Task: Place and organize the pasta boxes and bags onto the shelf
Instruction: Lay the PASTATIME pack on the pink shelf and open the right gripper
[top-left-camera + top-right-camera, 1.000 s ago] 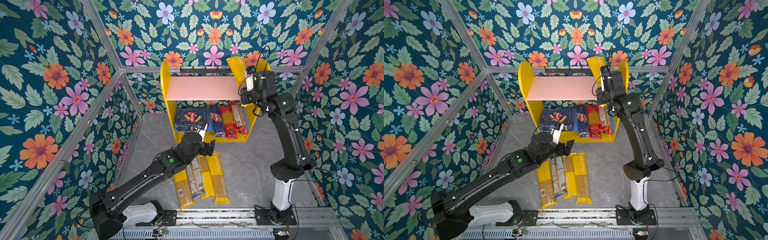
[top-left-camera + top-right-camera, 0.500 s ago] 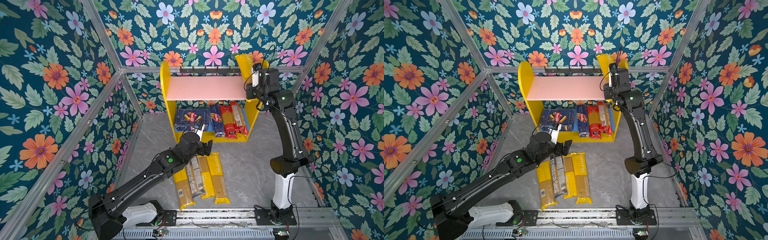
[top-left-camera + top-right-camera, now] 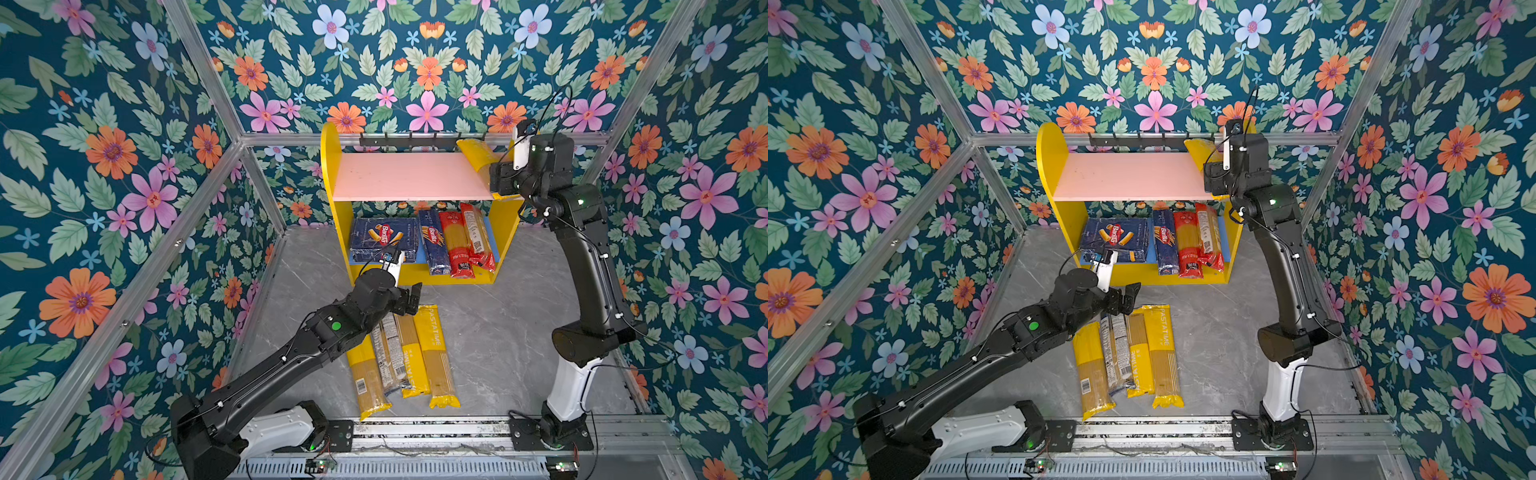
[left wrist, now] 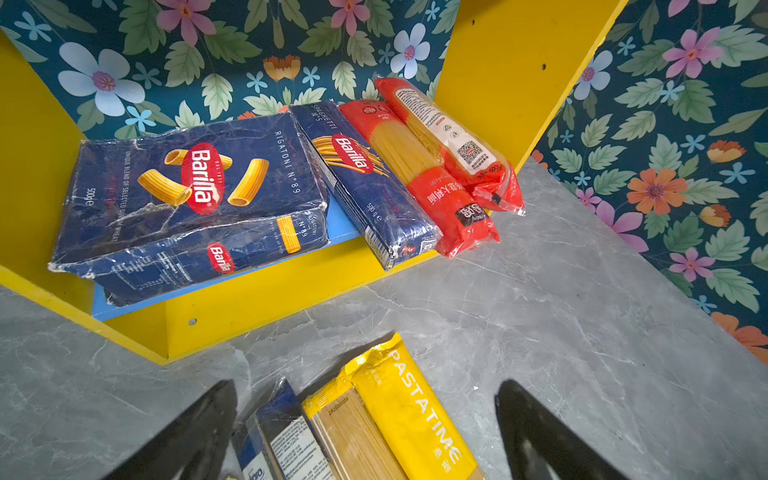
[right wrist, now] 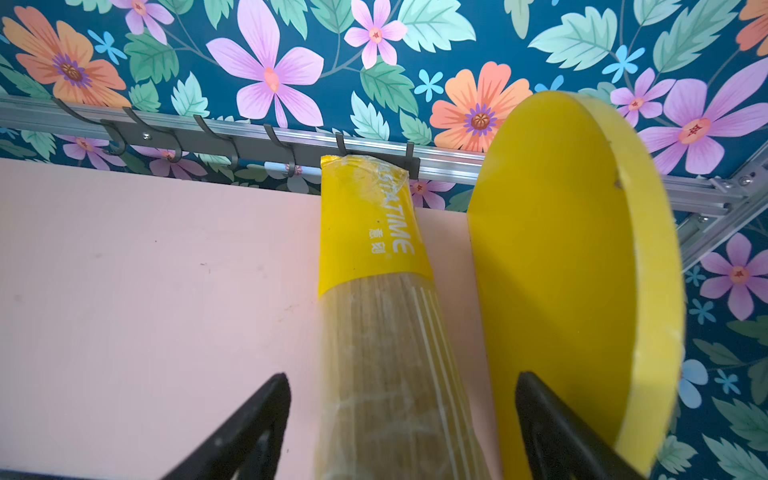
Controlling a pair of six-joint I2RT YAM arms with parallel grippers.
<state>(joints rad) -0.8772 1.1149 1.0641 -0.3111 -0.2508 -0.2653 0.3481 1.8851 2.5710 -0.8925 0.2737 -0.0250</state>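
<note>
Floral wallpaper point(image 3: 124, 166) closes in a grey marble table point(image 3: 498, 332) on three sides. At the left, the left gripper point(image 4: 365, 386) hangs empty, jaws wide apart, over the far ends of four packets lying side by side on the table: a yellow bag point(image 3: 365, 382), a navy bag point(image 3: 386, 353) with a white label, a second yellow bag point(image 3: 409, 361) and a PASTATIME bag point(image 3: 436, 357) (the wrist view puts the last two right between the fingers). It looks lined up for a pick. The packets lie so close that a finger has little room between neighbours, so the outer PASTATIME bag seems the easier choice.

Behind them stands the shelf point(image 3: 330, 166). Its blue lower board point(image 4: 133, 301) carries the rigatoni box point(image 3: 384, 239) lying flat, then the spaghetti box point(image 3: 434, 245), a red bag point(image 3: 455, 243) and a second red bag point(image 3: 478, 237) that seems to lean on the first. The long ones run front to back and poke past the front edge, probably because the board is too shallow for them.

The pink upper board point(image 3: 407, 176) is bare except at its right end. There the shelved yellow bag point(image 5: 374, 257) lies lengthwise just beside the right side panel point(image 5: 561, 249), its far end reaching the hook rail point(image 5: 208, 139). The right gripper point(image 5: 399, 386) straddles it with jaws apart, neither finger touching. Tucked against the panel, the bag leaves room alongside for the four on the table.
</note>
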